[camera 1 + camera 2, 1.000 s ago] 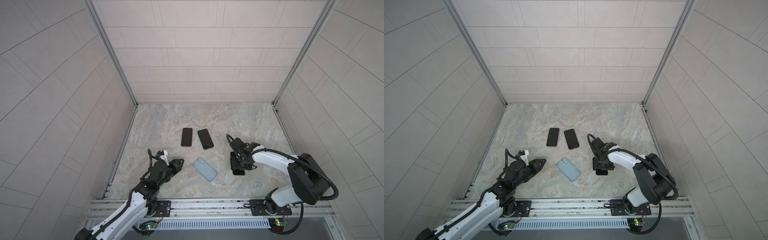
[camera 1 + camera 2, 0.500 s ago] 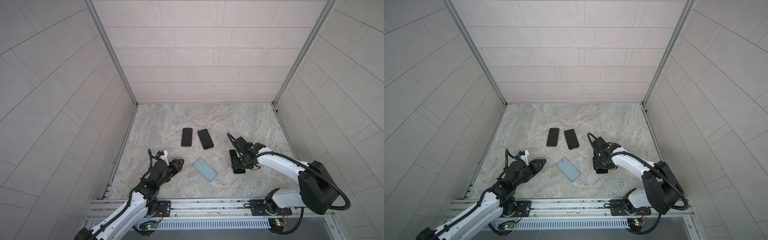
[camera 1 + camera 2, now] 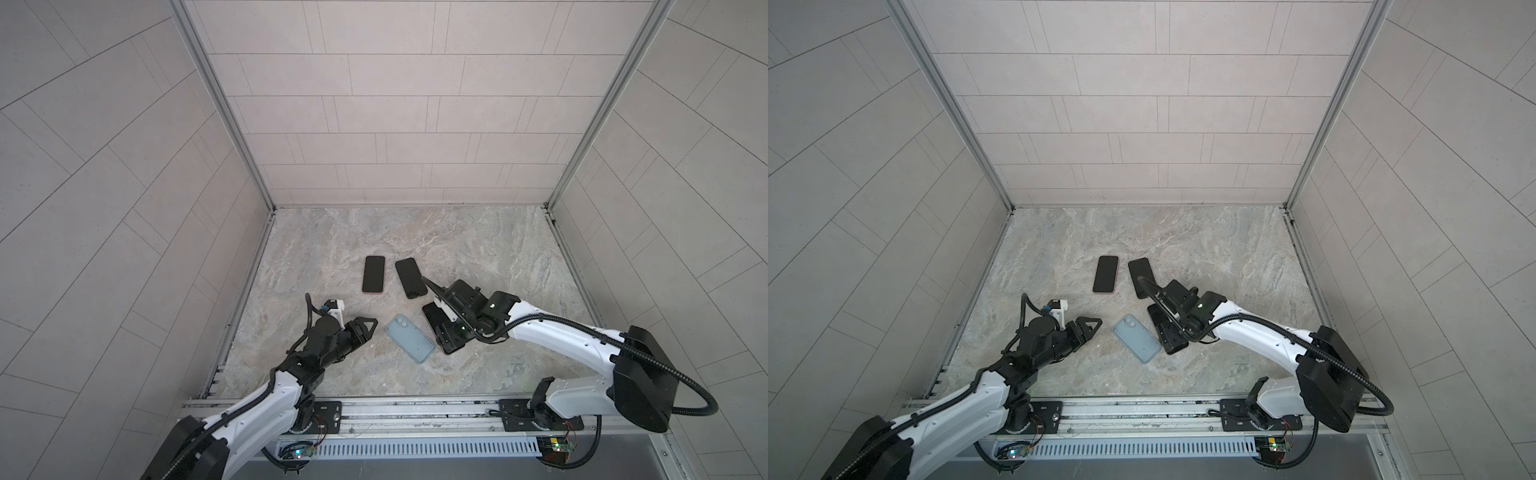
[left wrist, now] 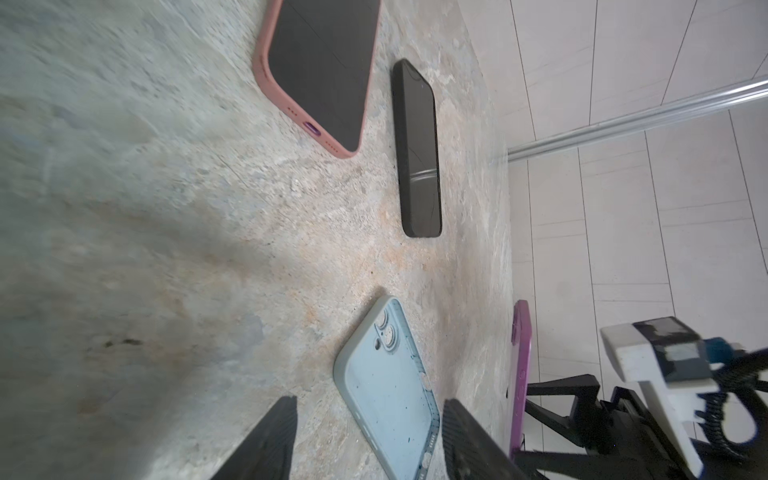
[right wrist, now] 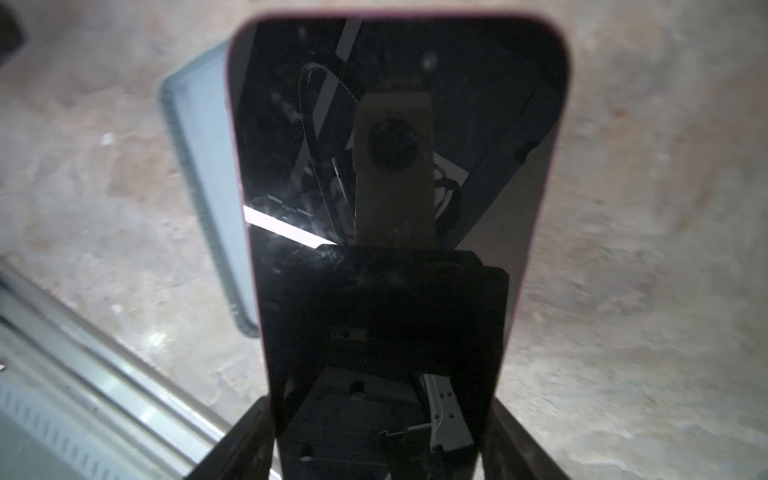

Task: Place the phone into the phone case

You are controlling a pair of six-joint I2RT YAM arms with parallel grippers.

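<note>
In both top views, a marble table (image 3: 478, 249) is filling the lower middle of the frame, with tiled walls around it. A pale blue phone case (image 3: 409, 338) (image 3: 1136, 338) is lying flat just below the centre of the frame. It is slanting from upper left to lower right.

Just to the right of the case, the right gripper (image 3: 451, 328) (image 3: 1173, 332) is clamping the phone (image 3: 432, 313) (image 3: 1156, 313). The right wrist view shows the two fingers (image 5: 249, 440) pressing on the phone's long sides near one end. The phone (image 5: 399, 166) has a purple edge, and its dark glass is reflecting the camera. The blue case (image 5: 199, 166) is showing beside it.

To the left of the case, the left gripper (image 3: 363, 326) (image 3: 1088, 326) is pointing toward it. Its jaws are standing apart and holding nothing, close to the case without touching it.

Above the case in the frame, a pink-cased phone (image 3: 373, 274) (image 4: 320, 70) and a black phone (image 3: 410, 277) (image 4: 417, 153) are lying side by side with their screens up.
</note>
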